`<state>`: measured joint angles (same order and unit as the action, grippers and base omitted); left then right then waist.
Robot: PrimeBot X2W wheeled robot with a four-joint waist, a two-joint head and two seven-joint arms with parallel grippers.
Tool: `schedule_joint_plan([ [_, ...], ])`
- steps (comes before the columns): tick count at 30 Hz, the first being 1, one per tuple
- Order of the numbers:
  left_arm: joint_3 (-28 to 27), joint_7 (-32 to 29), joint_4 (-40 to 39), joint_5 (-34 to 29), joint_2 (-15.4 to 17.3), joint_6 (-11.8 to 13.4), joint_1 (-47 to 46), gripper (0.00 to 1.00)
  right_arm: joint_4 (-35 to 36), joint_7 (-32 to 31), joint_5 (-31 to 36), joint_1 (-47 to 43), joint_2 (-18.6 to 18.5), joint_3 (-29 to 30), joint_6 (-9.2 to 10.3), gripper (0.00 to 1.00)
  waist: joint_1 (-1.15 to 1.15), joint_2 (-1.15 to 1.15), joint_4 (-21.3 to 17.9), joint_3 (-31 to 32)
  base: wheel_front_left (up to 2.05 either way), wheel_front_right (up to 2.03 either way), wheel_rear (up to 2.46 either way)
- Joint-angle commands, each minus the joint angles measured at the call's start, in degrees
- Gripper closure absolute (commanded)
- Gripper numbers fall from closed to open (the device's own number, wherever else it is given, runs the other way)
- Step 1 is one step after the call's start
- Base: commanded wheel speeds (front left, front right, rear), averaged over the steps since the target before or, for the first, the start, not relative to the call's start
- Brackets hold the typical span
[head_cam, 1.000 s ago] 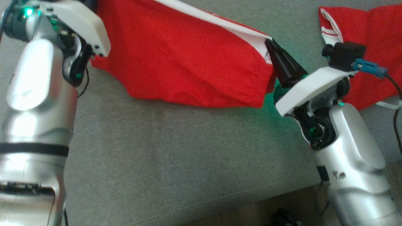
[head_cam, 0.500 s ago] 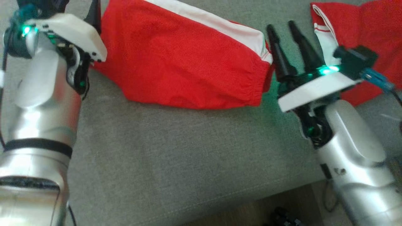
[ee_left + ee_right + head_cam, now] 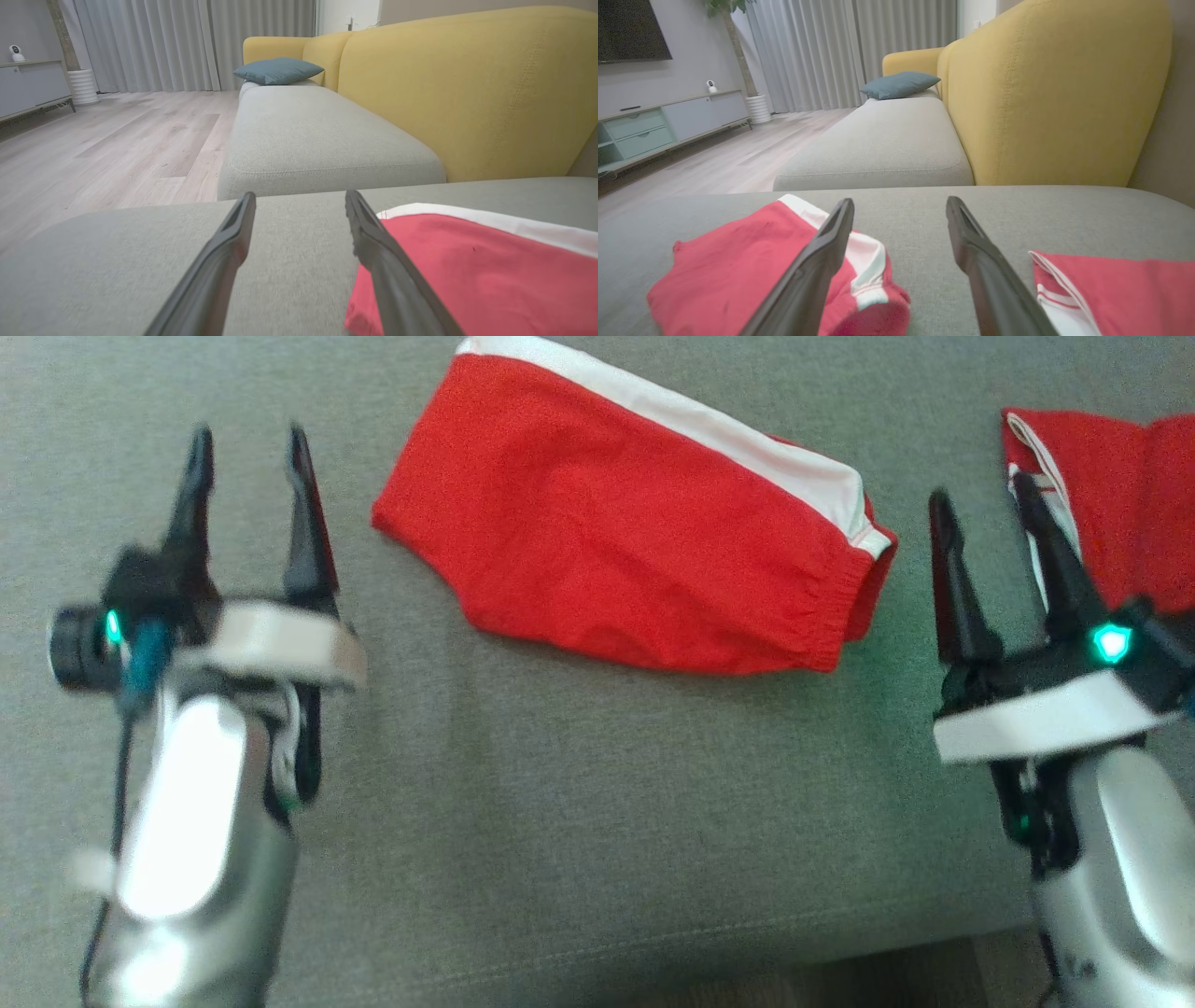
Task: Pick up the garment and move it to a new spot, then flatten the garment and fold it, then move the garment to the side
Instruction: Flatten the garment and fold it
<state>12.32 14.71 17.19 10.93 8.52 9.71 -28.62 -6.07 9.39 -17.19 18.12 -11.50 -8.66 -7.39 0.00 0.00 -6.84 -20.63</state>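
Observation:
The garment (image 3: 635, 541) is a pair of red shorts with a white side stripe, folded and lying flat on the grey sofa seat (image 3: 579, 821). My left gripper (image 3: 247, 443) is open, apart from the garment's left edge and holding nothing. The left wrist view has the garment (image 3: 476, 270) at the lower right, beside the right finger. To the garment's right, my right gripper (image 3: 980, 499) is open and empty. In the right wrist view the garment (image 3: 752, 270) lies at the lower left, partly behind the left finger.
A second red piece with white trim (image 3: 1111, 504) lies at the far right of the seat, also visible in the right wrist view (image 3: 1115, 289). A yellow sofa back (image 3: 467, 88), a further grey seat (image 3: 317, 135), a blue cushion (image 3: 278, 70) and wooden floor (image 3: 107, 144) lie beyond.
Both grippers have opened and let go of the garment, then pulled back from it. The garment now lies flat on the seat. The head view has shifted too.

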Motion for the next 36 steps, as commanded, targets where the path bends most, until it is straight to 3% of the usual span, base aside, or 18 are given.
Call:
schedule_joint_plan([
  [1, -1.93, 0.28, -4.27, -0.79, 1.15, 0.94, 1.54, 0.00, 3.42, -1.05, 1.08, -2.25, 0.37, -0.11, -0.10, 0.00, 0.00, 0.00, 1.04, 1.12, 0.00, 0.00, 0.00],
  [8, -2.15, 0.29, -11.31, -2.29, 1.26, 3.75, 12.51, 0.00, 9.09, -5.05, 2.97, -8.42, 2.45, 2.08, -0.10, 0.00, 0.00, 0.00, 1.69, 3.07, 0.00, 0.00, 0.00],
  [26, -1.49, -0.17, -11.16, -2.10, 2.20, 4.45, 15.46, 0.00, 12.33, -7.45, 3.49, -10.87, 3.92, 3.40, -0.10, 0.00, 0.00, 0.00, 1.51, 3.76, 0.00, 0.00, 0.00],
  [29, -0.56, -1.44, -10.78, -2.05, 2.64, 3.09, 13.19, 0.00, 12.62, -7.57, 3.34, -10.65, 4.02, 3.42, -0.10, 0.00, 0.00, 0.00, 1.22, 2.97, 0.00, 0.00, 0.00],
  [36, 3.58, -11.59, -4.75, -1.13, 3.23, -3.90, -0.23, 0.00, 12.45, -7.75, 2.60, -9.10, 4.10, 2.54, -0.10, 0.00, 0.00, 0.00, -0.46, 0.38, 0.00, 0.00, 0.00],
])
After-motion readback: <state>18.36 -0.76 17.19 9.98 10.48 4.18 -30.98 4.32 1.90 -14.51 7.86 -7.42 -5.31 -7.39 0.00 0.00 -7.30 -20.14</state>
